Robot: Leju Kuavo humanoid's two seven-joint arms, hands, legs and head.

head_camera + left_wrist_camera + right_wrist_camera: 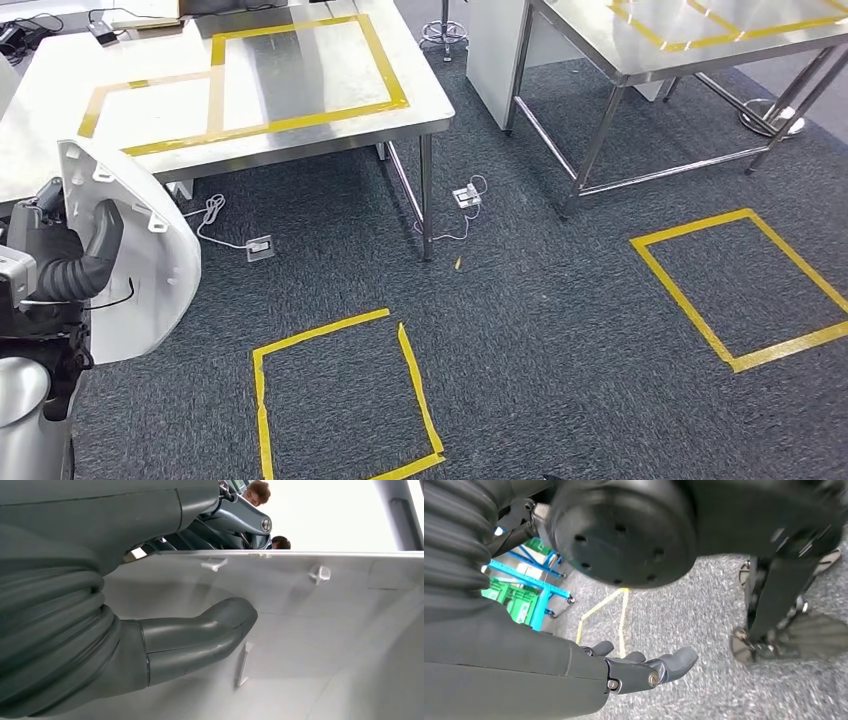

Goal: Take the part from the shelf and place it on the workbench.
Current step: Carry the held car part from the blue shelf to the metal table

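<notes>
Already off shelf: white part (pixel 140 270) gripped in left hand (pixel 85 265), right hand (pixel 644 667) empty, fingers apart; placing on workbench (pixel 60 90) left.

head: high, looking down at floor (pixel 560 330) | wrists: close-up

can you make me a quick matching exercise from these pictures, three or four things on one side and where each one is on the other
Things:
1. white curved plastic part
2. yellow tape rectangle
3. small white power socket with cord
4. right hand

Places:
A. on the steel workbench top
B. hanging empty above the carpet
C. on the carpet by the workbench leg
D. held by the left hand

Pairs: 1-D, 2-A, 3-C, 4-B
</notes>
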